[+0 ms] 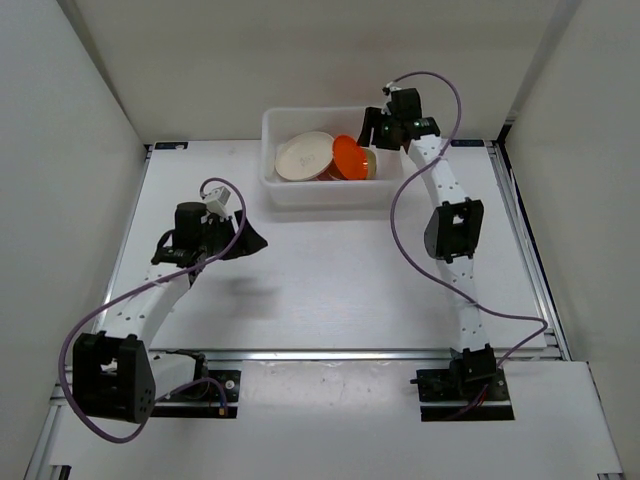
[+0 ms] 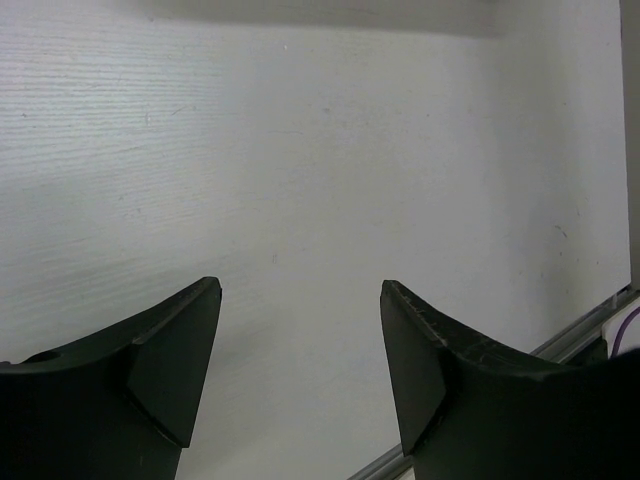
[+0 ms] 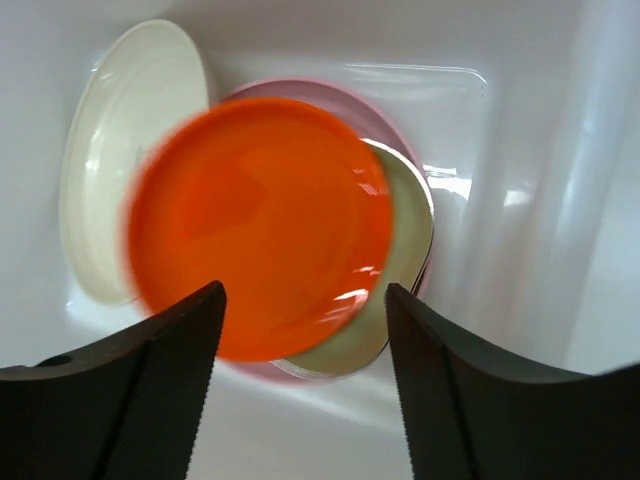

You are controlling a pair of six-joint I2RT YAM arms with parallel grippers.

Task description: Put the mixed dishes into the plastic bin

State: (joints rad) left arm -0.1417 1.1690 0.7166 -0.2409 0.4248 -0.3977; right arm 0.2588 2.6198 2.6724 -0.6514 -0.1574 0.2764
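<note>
All four dishes lie inside the bin (image 1: 283, 190). The cream plate (image 3: 115, 160) leans toward the bin's left end. The pink plate (image 3: 345, 97) lies flat on the bin floor, showing only as a rim. The pale green dish (image 3: 412, 215) rests on it toward the bin's right end. The orange plate (image 3: 255, 220) sits on top, overlapping all three. Its outline is blurred in the right wrist view, so it is probably in motion and not yet settled. The dishes overlap because they sit crowded in the bin's left and middle part.

The right jaws hang directly above the bin's right end, over the orange plate. They are spread wide and grip nothing. That fits a drop from above rather than a careful set-down, and it keeps the fingers clear of the bin walls.

The left jaws hover over bare table (image 2: 300, 140) in front of the bin's left corner, well apart from it. They are also spread open and empty, and no dish shows anywhere on the table in the overhead view. By my judgement the task is essentially done, and only the right arm needs to withdraw from the bin.
</note>
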